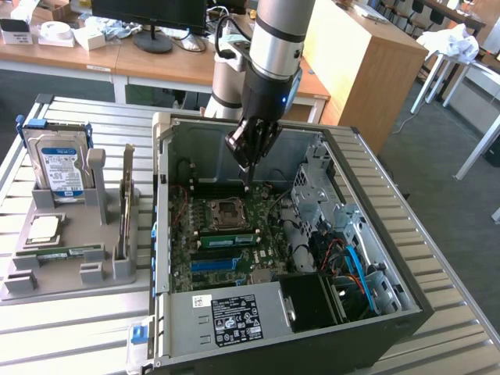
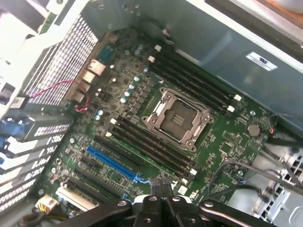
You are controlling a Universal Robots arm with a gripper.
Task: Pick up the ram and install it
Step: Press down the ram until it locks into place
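My gripper (image 1: pixel 248 181) hangs over the motherboard (image 2: pixel 142 118), jaws pressed together (empty); ram (image 1: pixel 228 238) sits slotted.

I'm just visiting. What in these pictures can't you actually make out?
- Gripper: the fine detail of its tips from outside. In the exterior view it is dark against the dark board. In the wrist view its closed tips show plainly, with nothing between them.
- Green strip by the socket: ram or not. It is too small in the exterior view.
- Case sticker: the print is too small to read in the exterior view.
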